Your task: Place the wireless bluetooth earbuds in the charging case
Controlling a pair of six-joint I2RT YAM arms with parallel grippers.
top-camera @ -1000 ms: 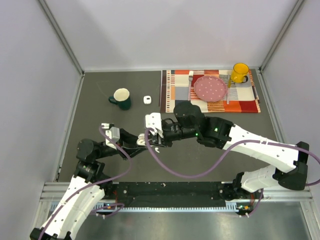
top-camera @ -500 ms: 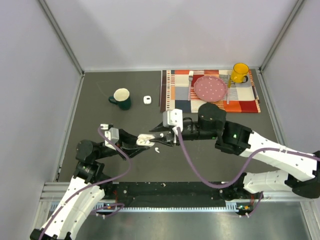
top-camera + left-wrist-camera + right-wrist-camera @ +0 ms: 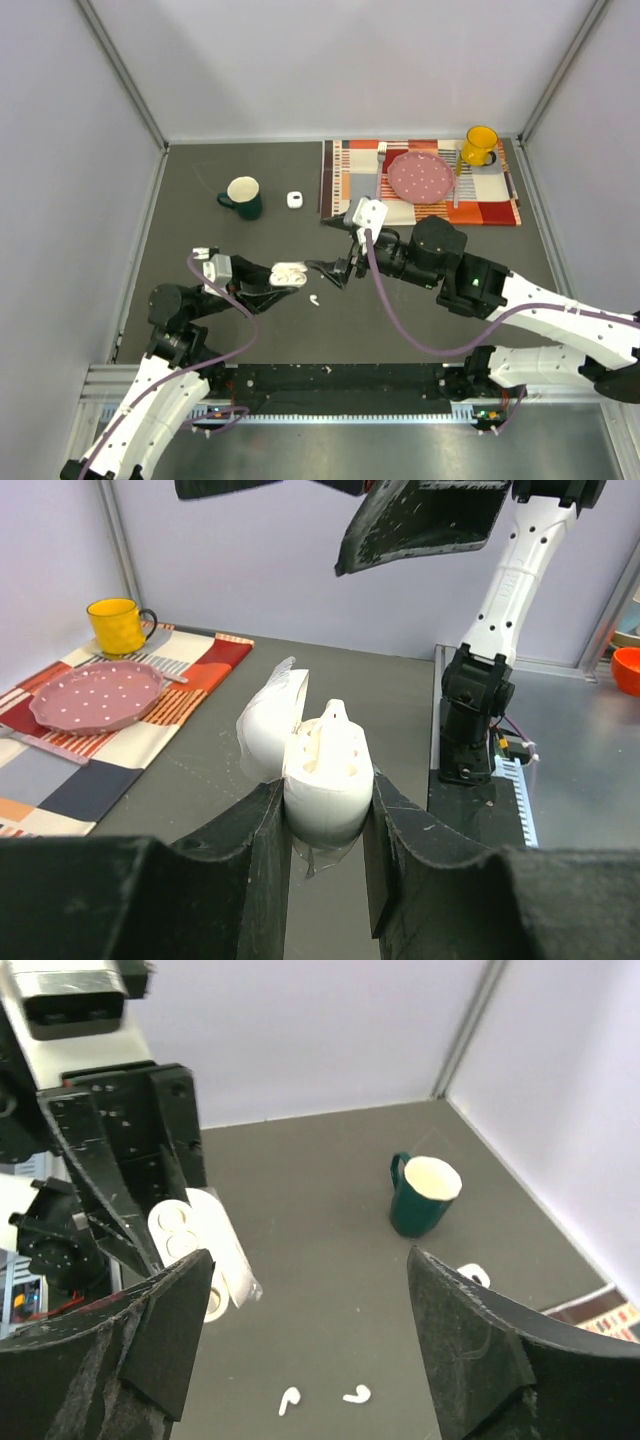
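Earbuds (image 3: 290, 1398), two in right-wrist view, one from above; case (image 3: 325, 760) tight in left gripper (image 3: 325, 815); right gripper (image 3: 305, 1260) agape.

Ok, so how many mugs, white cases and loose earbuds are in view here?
Mugs: 2, green mug and yellow mug
White cases: 2, open charging case in the left gripper, small white case beside the green mug
Loose earbuds on the table: 2
Total: 6

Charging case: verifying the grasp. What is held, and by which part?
The left end effector clamps the open charging case by its body's sides; the right end effector holds nothing.
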